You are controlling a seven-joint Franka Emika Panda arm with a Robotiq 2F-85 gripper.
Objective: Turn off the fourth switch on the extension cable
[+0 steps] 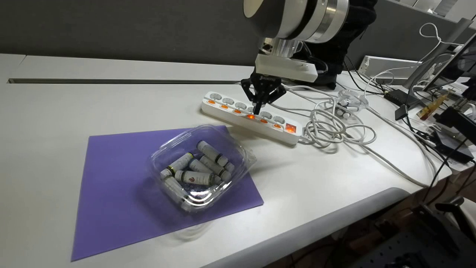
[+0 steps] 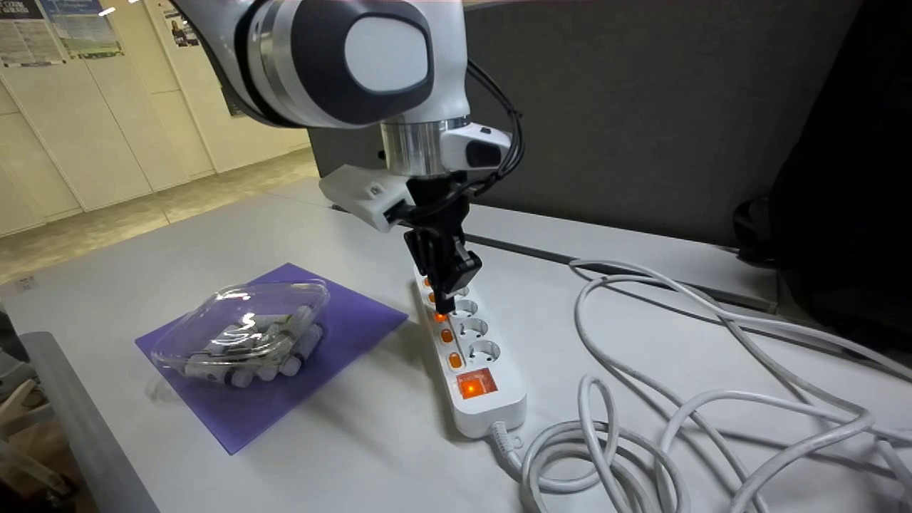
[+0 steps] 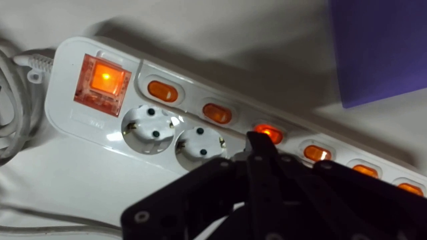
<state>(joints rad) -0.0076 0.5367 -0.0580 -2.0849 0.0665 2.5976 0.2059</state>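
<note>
The extension cable (image 1: 275, 134) is a long white strip on the table, also in an exterior view (image 2: 499, 410) and the wrist view (image 3: 66, 110). It has a row of sockets beside small orange switches. One small switch (image 3: 273, 134), third from the large square switch, glows bright red-orange; it also shows in both exterior views (image 1: 251, 117) (image 2: 441, 318). The other small switches look unlit. My gripper (image 3: 262, 143) points down with its fingers together and nothing between them. Its tip (image 1: 257, 109) is right at the glowing switch and partly covers it; I cannot tell whether it touches.
The large square switch (image 3: 106, 80) is lit at the cord end. A tangle of grey-white cables (image 1: 331, 124) lies beside that end. A clear plastic box (image 1: 200, 167) with several small bottles sits on a purple sheet (image 1: 115, 193). A grey partition (image 1: 122, 33) stands behind the table.
</note>
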